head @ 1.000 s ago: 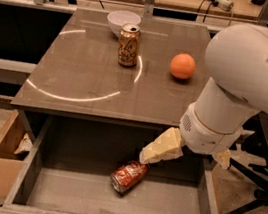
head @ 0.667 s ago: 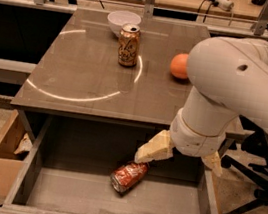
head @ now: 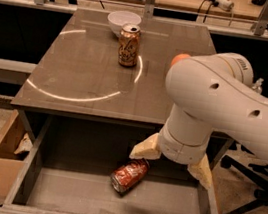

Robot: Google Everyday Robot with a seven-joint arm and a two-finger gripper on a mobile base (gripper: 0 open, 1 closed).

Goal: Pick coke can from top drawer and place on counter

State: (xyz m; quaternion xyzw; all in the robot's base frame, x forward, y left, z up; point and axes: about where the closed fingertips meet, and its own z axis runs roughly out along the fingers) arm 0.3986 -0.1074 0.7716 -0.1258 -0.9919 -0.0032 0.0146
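Observation:
The coke can (head: 128, 175), red with white markings, lies on its side on the flat bottom of the open top drawer (head: 75, 191), right of the middle. My gripper (head: 173, 161) hangs from the big white arm just above and right of the can, with both pale fingers (head: 143, 149) spread wide apart; the left finger is close over the can's upper end and holds nothing. The counter (head: 83, 75) is the glossy grey-brown tabletop behind the drawer.
On the counter stand a gold-brown can (head: 128, 45) and a white bowl (head: 123, 21) at the back, and an orange ball (head: 179, 59) mostly hidden by my arm. A cardboard box (head: 5, 152) sits left of the drawer, a chair base (head: 246, 197) at the right.
My arm has swung left and lower over the drawer, covering most of the orange ball. The gripper has come closer to the can. The can has not moved.

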